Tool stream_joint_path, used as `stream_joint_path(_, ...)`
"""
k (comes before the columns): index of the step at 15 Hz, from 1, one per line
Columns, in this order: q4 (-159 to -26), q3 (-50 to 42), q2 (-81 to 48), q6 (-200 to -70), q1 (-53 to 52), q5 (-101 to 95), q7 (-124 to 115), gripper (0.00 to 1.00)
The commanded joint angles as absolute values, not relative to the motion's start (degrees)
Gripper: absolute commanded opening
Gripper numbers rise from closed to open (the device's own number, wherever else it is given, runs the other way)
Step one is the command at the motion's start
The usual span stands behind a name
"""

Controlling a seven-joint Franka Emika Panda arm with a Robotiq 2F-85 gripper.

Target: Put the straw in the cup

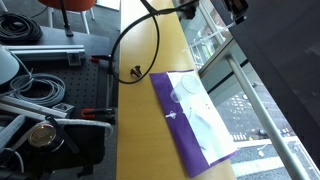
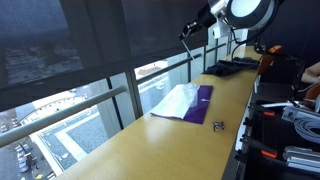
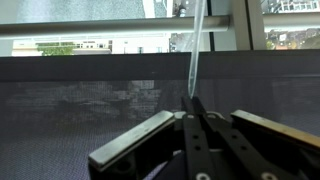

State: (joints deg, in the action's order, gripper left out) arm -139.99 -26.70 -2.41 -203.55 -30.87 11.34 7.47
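Right now the jaws are shut tight on the straw [image 3: 196,50]. In the wrist view it sticks out from them toward 12 o'clock, in front of a window. On the desk [image 1: 140,130], a purple mat [image 1: 186,146] lies outside that view.

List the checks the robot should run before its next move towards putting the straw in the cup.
1. Jaws shut on the straw: ok.
2. Straw straight, not bent: ok in the wrist view.
3. Gripper aimed down at the table: not ok; it faces the window blind.
4. Cup upright on the purple mat: cannot tell; too faint.
5. Black clip clear of the mat: ok.
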Motion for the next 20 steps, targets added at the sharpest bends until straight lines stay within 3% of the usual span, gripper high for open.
stream_joint_path(1,-136.6,-27.9,-8.5,-213.7,-26.8,2.6,0.9,0.00)
stream_joint_path(5,-132.9,-27.6,-14.7,-215.9,-21.3,-2.6,-2.6,0.00)
stream_joint_path(6,-131.6,-19.2,-15.9,-215.9,-13.0,0.9,1.4,0.00)
stream_joint_path(10,-126.3,-13.8,-22.0,-216.1,-5.7,1.2,2.7,0.00)
stream_joint_path(20,-115.8,-19.0,-32.5,-214.7,-17.3,10.5,2.4,0.00)
